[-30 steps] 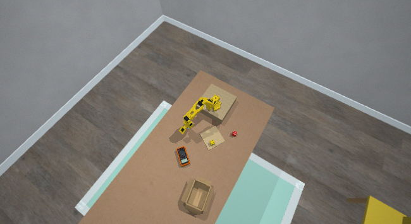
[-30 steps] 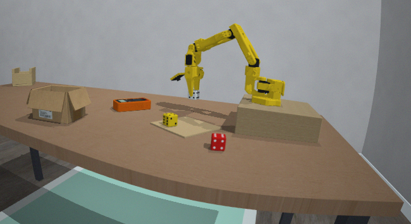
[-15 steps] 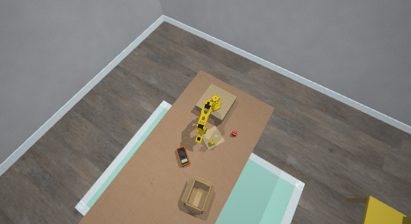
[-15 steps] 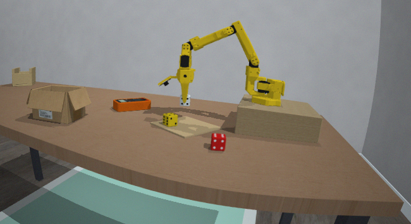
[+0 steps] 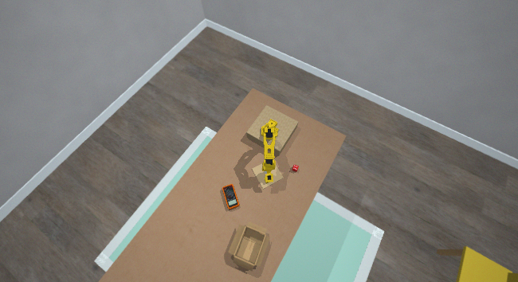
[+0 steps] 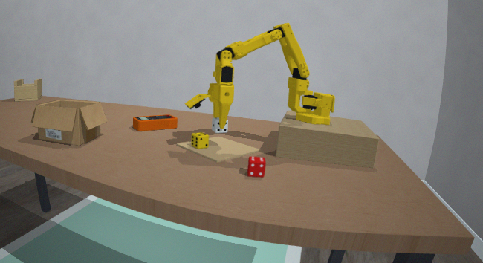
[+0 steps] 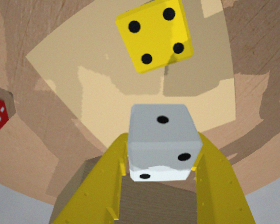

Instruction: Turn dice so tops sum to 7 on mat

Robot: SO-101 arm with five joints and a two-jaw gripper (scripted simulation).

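My gripper (image 6: 221, 125) is shut on a white die (image 6: 218, 126) and holds it low over the far edge of the tan mat (image 6: 218, 147). In the wrist view the white die (image 7: 163, 141) sits between my yellow fingers. A yellow die (image 6: 200, 140) sits flat on the mat's left part; in the wrist view the yellow die (image 7: 156, 32) shows four pips toward the camera. A red die (image 6: 256, 166) sits flat on the table, off the mat, in front of it; it also shows in the top view (image 5: 295, 168).
An orange handheld meter (image 6: 154, 122) lies left of the mat. An open cardboard box (image 6: 67, 121) stands further left. My base stands on a wooden block (image 6: 327, 141) right of the mat. A small box (image 6: 27, 90) is at the far left.
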